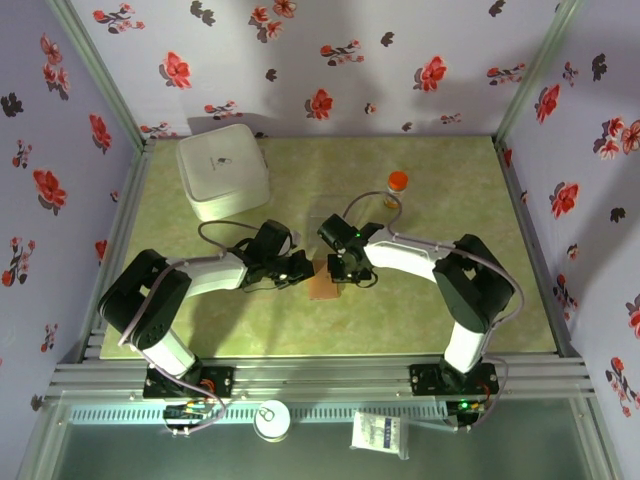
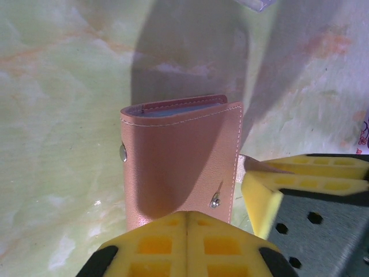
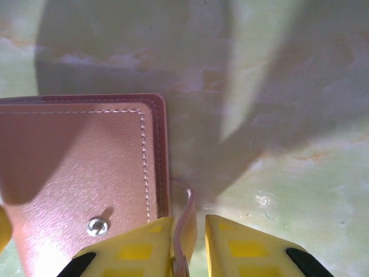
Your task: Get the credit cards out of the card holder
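at the centre of the top view, a little below the middle, the card holder (image 1: 325,283) lies flat on the green marbled tabletop (image 1: 450,210). it is folded shut with the tan cover up.

left wrist view: a thin strip of blue-grey lining (image 2: 184,109) shows along the holder's far edge at upper centre. one metal snap stud (image 2: 123,152) sits at the cover's left edge and another at lower right.

a short strap (image 3: 185,210) sticks out from the holder's side. the right end effector (image 3: 189,225), at bottom centre of its wrist view, is closing on that strap, with a yellow pad on either side of it.

the left end effector (image 2: 187,228), at the bottom of its view, has its pads pressed together and its tips at the holder's near edge. cannot tell whether any leather is caught between them.

outward, top view: white square container (image 1: 222,170) at upper left; orange-capped bottle (image 1: 396,188) above and right of centre.
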`<state>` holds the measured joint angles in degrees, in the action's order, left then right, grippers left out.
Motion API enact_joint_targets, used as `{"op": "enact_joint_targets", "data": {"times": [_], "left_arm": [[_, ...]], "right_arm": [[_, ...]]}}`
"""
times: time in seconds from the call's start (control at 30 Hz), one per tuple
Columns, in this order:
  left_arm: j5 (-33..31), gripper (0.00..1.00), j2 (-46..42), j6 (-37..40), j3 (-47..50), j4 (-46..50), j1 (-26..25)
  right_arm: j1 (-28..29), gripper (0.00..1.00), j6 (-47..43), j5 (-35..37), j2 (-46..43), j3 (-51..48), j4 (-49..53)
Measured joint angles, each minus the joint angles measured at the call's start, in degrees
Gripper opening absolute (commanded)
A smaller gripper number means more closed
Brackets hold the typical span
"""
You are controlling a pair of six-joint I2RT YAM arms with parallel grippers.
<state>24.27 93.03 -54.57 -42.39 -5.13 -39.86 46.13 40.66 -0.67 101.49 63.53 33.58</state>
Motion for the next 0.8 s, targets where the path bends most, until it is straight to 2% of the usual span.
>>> {"op": "enact_joint_targets", "data": {"times": [0.53, 0.8], "left_arm": [[-0.02, 0.00, -0.70, 0.00, 0.00, 0.63, 0.00], [-0.26, 0.00, -6.25, 0.00, 2.01, 0.22, 2.10]], "right_arm": [[-0.13, 0.12, -0.17, 0.04, 1.66, 0.00, -1.66], [-0.13, 0.11, -0.20, 0.74, 0.74, 0.04, 0.17]]}}
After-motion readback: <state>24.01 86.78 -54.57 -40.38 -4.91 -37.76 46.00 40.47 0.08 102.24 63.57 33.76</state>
